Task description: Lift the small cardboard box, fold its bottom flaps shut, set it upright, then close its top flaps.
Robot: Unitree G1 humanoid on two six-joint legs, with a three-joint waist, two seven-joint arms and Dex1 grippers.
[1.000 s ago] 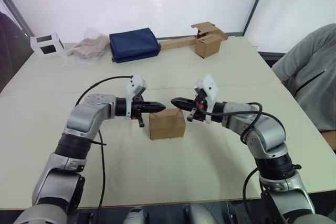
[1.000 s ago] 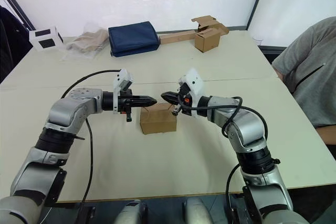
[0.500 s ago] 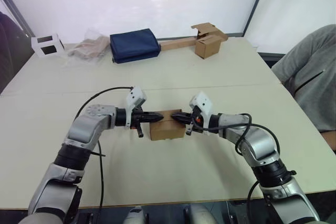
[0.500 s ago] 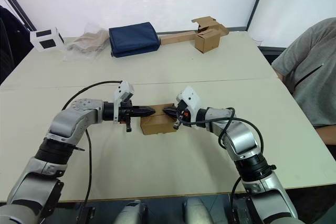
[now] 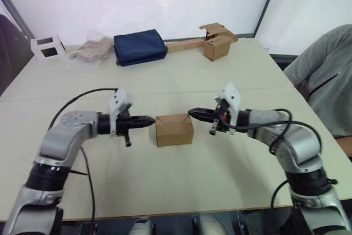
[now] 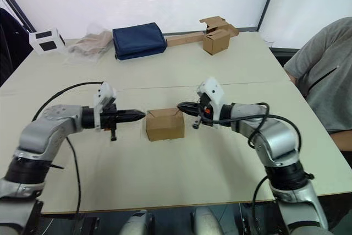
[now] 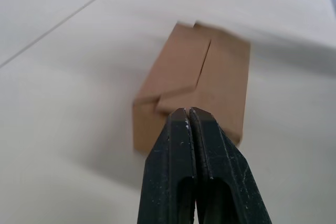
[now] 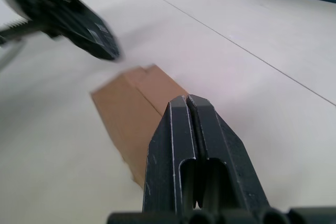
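A pale table (image 5: 181, 182) holds the small cardboard box (image 5: 174, 130) at centre, top flaps (image 7: 210, 69) folded down. The left gripper (image 5: 148, 120) at nine o'clock and the right gripper (image 5: 193, 113) at three o'clock each have their fingers pressed together. The box looks light, stiff and crushable; grip opposite walls.

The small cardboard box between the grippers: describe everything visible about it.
The small cardboard box is plain brown corrugated cardboard, unmarked. It sits on the table with its top flaps folded nearly flat, one edge slightly raised. The left gripper and right gripper, both shut, flank it without touching.
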